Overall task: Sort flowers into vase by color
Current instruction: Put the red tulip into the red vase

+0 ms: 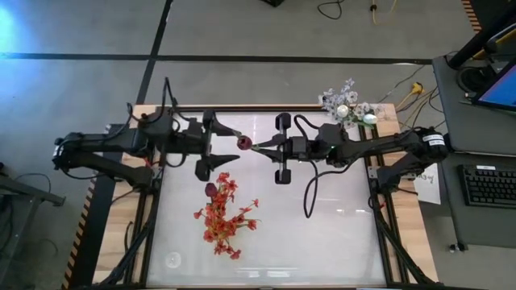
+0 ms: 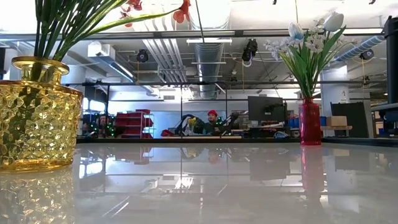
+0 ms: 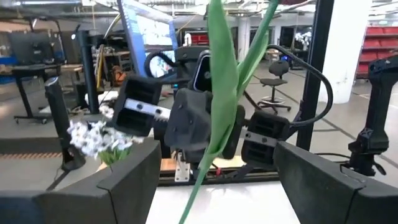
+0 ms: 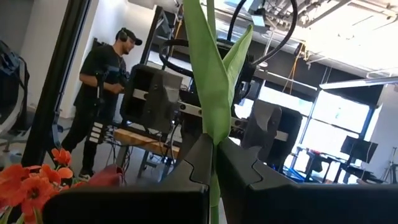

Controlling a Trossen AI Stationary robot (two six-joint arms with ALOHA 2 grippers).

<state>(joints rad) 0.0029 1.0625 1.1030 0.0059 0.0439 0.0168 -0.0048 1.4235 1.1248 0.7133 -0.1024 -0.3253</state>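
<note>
My right gripper (image 1: 256,145) hangs over the table's middle, shut on a flower with a dark maroon bud (image 1: 243,142) and long green leaves (image 4: 208,74). Facing it from the left, my left gripper (image 1: 233,147) is open; its fingers stand on either side of the flower's stem and leaf (image 3: 217,106) without touching them. A yellow glass vase (image 2: 37,112) near the table's front holds red-orange flowers (image 1: 224,213). White and pale lavender flowers (image 1: 347,103) fill a red vase (image 2: 309,121) at the far right corner. The low view shows neither gripper. My right gripper pinches the flower's green stem (image 4: 214,152) between its two fingers, just below where the leaves spread. The fingers come from the table's right, slanting a little upward, and lie across the stem. The flower stands roughly upright, lifted clear of the table, its lower stem (image 3: 189,205) hanging below.
The white tabletop (image 1: 322,234) lies bare on the right and near sides, between the two vases. A person (image 4: 106,81) stands in the room beyond the table. A desk with a keyboard (image 1: 488,181) stands off the table's right side.
</note>
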